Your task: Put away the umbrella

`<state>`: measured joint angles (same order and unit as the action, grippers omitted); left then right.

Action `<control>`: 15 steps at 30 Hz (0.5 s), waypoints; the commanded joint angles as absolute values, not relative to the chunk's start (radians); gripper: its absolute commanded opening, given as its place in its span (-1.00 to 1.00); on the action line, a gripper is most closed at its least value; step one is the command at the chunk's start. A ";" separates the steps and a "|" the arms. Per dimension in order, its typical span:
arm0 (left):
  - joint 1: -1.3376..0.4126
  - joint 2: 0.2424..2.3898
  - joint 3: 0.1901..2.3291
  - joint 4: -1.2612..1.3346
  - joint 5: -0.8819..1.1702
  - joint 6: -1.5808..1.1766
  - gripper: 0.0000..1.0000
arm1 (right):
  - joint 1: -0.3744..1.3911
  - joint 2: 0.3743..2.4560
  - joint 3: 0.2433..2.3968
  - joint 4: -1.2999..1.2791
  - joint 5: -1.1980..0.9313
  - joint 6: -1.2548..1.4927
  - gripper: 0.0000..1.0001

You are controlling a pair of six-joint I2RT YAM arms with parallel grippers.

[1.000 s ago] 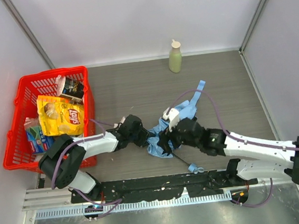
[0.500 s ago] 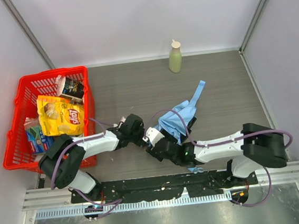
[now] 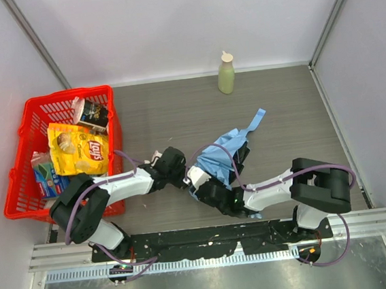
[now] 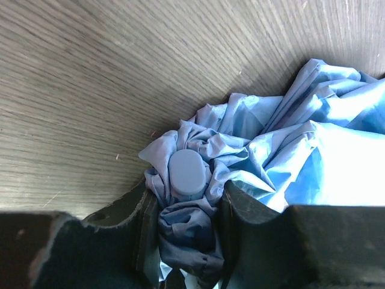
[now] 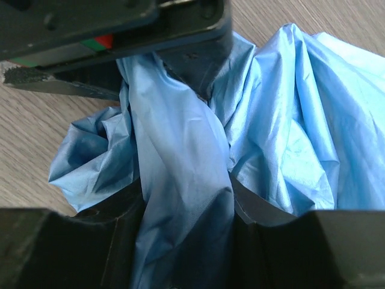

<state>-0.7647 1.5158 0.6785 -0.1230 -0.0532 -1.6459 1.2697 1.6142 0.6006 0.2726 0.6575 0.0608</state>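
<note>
top view: the only brand i could read was the red "lay's" roundel on the yellow crisp bag [image 3: 77,147], which lay uppermost in the red basket [image 3: 22,199]. print on the dark packet [image 3: 95,113] behind it and on the blue-green pack [image 3: 46,178] beside it was too small to read. my two wrist views showed no lettering.

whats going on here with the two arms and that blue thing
Both arms are working on a crumpled sky-blue umbrella lying mid-table. The left gripper is closed on bunched fabric just below the umbrella's round light-blue cap. The right gripper pinches a fold of the canopy from the other side. The umbrella is not put away yet. A red basket of groceries sits at the left.
</note>
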 commanded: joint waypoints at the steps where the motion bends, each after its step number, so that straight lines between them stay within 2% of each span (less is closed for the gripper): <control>1: -0.762 1.503 0.650 -0.181 -0.140 -1.652 -1.00 | 1.187 1.617 0.525 0.371 0.456 0.100 -0.98; 4: -0.759 1.506 0.660 -0.150 -0.137 -1.620 -1.00 | 1.120 1.565 0.470 0.413 0.278 0.110 -0.98; 5: -0.755 1.503 0.661 -0.143 -0.133 -1.602 -0.92 | 1.088 1.543 0.457 0.420 0.246 0.121 -0.98; 7: -0.744 1.483 0.649 -0.095 -0.123 -1.563 -0.57 | 1.043 1.525 0.443 0.436 0.163 0.136 -0.98; 9: -0.738 1.442 0.605 -0.013 -0.129 -1.531 -0.07 | 1.011 1.525 0.437 0.445 0.083 0.153 -0.98; 11: -0.727 1.396 0.565 0.053 -0.141 -1.511 0.23 | 0.980 1.534 0.430 0.460 0.016 0.176 -0.98; 14: -0.707 1.338 0.549 0.077 -0.135 -1.459 0.42 | 0.942 1.552 0.411 0.515 -0.080 0.234 -0.98; 15: -0.704 1.318 0.551 0.071 -0.132 -1.447 0.77 | 0.928 1.555 0.402 0.523 -0.100 0.242 -0.98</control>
